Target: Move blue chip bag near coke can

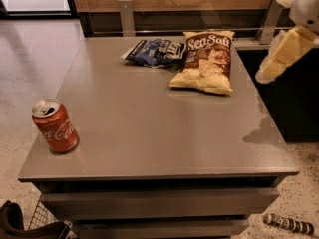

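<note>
Lower left corner of frame: a dark rounded object [14, 222] and part of a wire basket [41, 217] on the speckled floor, below the worktop edge; identity of the dark object not determinable. Worktop [149, 133]: grey, flat-topped, fills most of the frame. Coke can [55, 126]: red, white script logo, silver top, upright, at the left of the frame close to the worktop's near left corner, standing alone. Blue chip bag [154, 52]: dark navy foil with white lettering, crumpled, lying flat at the upper centre of the frame near the far edge of the worktop, well apart from the coke can, with most of the bare worktop surface between them. Its right end touches or slightly underlies the left edge of the tan-and-brown "Sea Salt" chip bag [205, 61], which lies flat just to its right, top toward the far edge; which of the two is on top at the contact cannot be told. Behind both bags: a wood-panelled wall with a metal post [126, 16] in the upper left centre. End effector [280, 58]: cream-coloured, at the upper right of the frame, off the right edge of the worktop and raised above it, touching nothing and carrying nothing; fingers apart. Lower right corner: a small striped cylindrical object [289, 224] on the floor.
</note>
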Robot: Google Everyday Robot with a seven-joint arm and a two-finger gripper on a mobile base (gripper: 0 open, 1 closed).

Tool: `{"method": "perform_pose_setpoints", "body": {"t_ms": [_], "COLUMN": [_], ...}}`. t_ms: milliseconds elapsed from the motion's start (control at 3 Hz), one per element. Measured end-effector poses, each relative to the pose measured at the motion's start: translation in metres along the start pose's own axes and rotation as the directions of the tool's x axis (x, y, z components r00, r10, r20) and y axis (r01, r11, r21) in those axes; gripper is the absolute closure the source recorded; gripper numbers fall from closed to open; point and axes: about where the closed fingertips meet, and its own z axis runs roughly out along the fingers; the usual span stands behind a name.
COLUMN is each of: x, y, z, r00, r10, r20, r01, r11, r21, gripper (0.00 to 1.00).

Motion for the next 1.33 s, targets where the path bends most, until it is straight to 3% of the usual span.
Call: {"method": "perform_pose_setpoints", "body": {"t_ms": [333,667,1000,1333], "x": [-0.033,-0.075,-0.109,-0.136], "y": [-0.07,-0.116,-0.138,-0.147], "z": [0.032,0.068,0.09,0.115], "r00": [0.976,0.904,0.848,0.837], "r10": [0.036,0.09,0.136,0.229], "r20": [0.215,0.419,0.513,0.497], "r01": [-0.053,-0.117,-0.159,-0.241], "r11": [0.996,0.9923,0.9873,0.9697], "r21": [0.072,0.039,0.001,-0.042], "gripper": [0.0,0.0,0.0,0.0]}}
